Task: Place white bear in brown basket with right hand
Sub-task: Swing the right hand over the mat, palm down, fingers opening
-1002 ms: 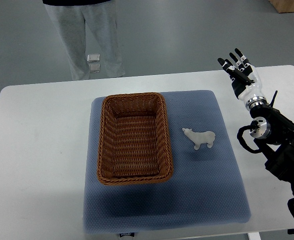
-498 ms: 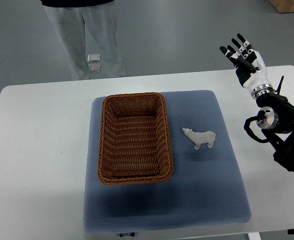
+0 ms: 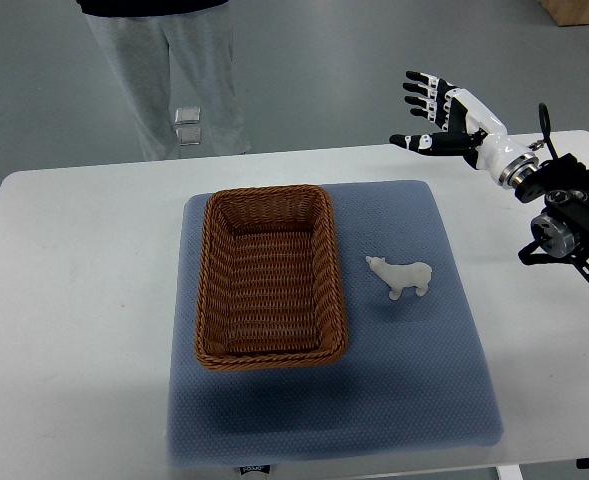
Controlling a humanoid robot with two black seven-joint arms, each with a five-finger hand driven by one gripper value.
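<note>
Now, the risks, point by point.
White bear: the small white plastic polar-bear figure (image 3: 402, 278) stands on its legs on the blue-grey padded mat (image 3: 414, 400), just beside the basket's right wall, snout toward the basket.
Brown basket: the rectangular brown wicker basket (image 3: 214, 300) sits on the left half of the mat, open side up, with nothing inside.
Right hand: the black-and-white robot right hand (image 3: 444, 125) hangs over the far right corner of the mat, well apart from the bear, palm turned toward the basket side.
Fingers: the fingers (image 3: 422, 92) are spread wide and hold nothing.
Left hand: not in view.
Bench: the white bench (image 3: 74, 300) carries the mat and basket; a person in grey trousers (image 3: 169, 70) stands behind its far edge.
Risk, approach: the bear is small and light, so a descending hand that meets it off-centre probably tips it or pushes it across the mat.
Risk, grasp: the figure is narrow and low, so wide fingers may close on the mat or pinch only a leg, and a weak hold could drop it short of the basket.
Risk, basket: the bear stands close to the wicker wall, so the fingers may catch the rim and shift the basket.
Risk, release: letting go over the rim instead of the interior could let the bear bounce back out.
</note>
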